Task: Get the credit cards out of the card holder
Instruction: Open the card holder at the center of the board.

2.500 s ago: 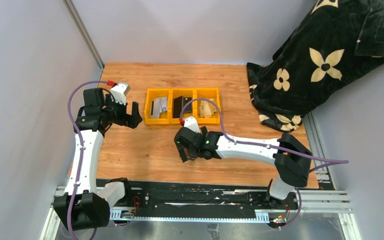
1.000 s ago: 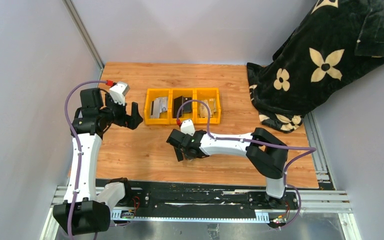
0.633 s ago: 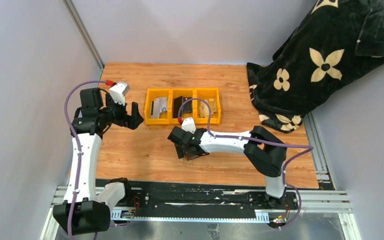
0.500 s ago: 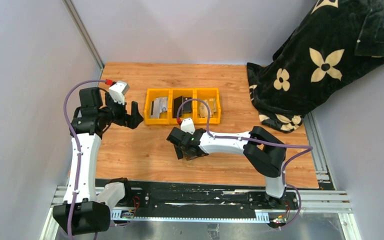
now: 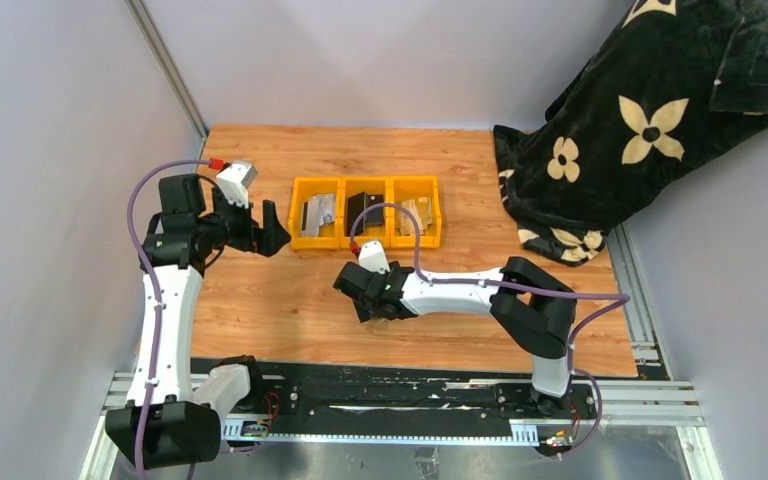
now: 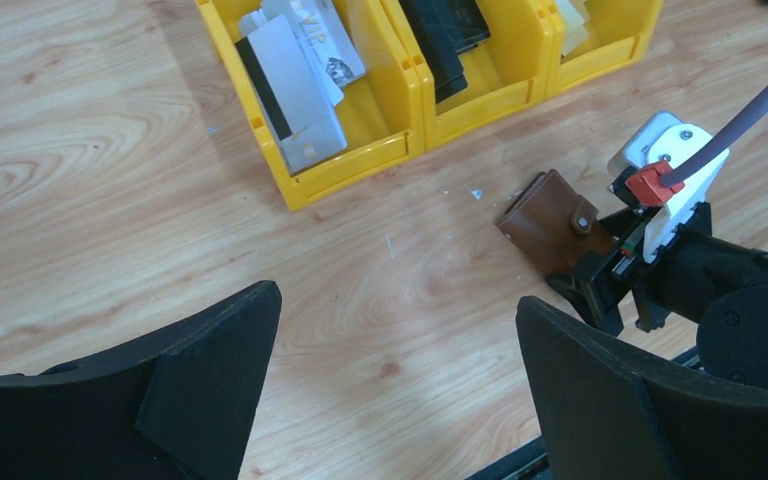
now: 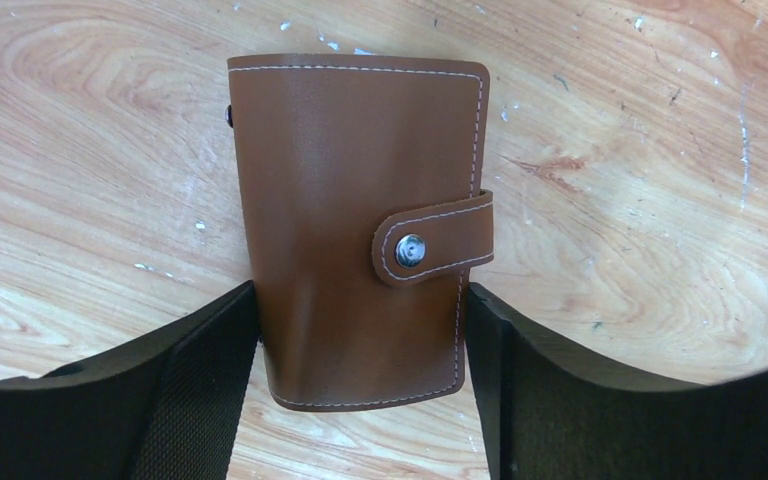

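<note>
Trouble brewing: right tool (image 7: 360, 330) pinches the snapped-shut card holder (image 7: 350, 180) by its slick edges, so it could squirt free. Left tool (image 6: 395, 330) gapes wide.

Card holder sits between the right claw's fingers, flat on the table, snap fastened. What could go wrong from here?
1. The right claw pinches the card holder only across its thin long edges near one end. Lying flat on the table, it may buckle or slip out on lifting.
2. The snap tab is fastened, and the left claw hangs open near the yellow bins. Nothing is placed to undo it, so a one-handed pull could just drag the holder.
</note>
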`<state>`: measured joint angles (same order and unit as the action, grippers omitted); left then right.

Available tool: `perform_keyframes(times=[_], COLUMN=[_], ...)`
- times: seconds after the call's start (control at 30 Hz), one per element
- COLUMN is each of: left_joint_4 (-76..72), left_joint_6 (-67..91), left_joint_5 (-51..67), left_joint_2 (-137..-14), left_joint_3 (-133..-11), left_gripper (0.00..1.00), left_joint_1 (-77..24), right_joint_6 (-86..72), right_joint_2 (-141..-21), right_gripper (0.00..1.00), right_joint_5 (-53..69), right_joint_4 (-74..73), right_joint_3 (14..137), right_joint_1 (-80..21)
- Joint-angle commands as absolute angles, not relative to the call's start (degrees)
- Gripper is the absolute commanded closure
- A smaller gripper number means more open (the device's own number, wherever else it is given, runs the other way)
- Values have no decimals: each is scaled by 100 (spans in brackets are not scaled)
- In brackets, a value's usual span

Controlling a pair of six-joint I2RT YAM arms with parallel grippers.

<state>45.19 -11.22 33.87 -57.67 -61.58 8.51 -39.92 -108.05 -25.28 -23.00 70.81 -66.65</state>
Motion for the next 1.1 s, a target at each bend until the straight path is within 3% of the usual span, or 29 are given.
perform_keyframes(times=[0.0, 0.67, 0.87, 1.07], left_joint_4=[4593, 4147, 3572, 2976], left_joint_6=[-615, 1248, 2748, 4341], left_joint_5=[3692, 4949, 5254, 4814], left_joint_2=[-5741, -5462, -5251, -4794], left_joint_3=[-6267, -5381, -5351, -5223], left_gripper=[0, 0, 0, 0], left_joint_1=[893, 888, 888, 888], right_joint_6=[-3697, -2986, -2772, -2332], right_joint_2=[-10412, -8800, -8576, -8540], right_gripper=[27, 30, 31, 31], right_joint_5=[-2715, -2397, -2585, -3096], right_joint_4=[-1876, -607, -155, 429], right_joint_3=[6770, 7018, 7311, 7630], right_joint_1=[-6723, -6736, -6770, -6964])
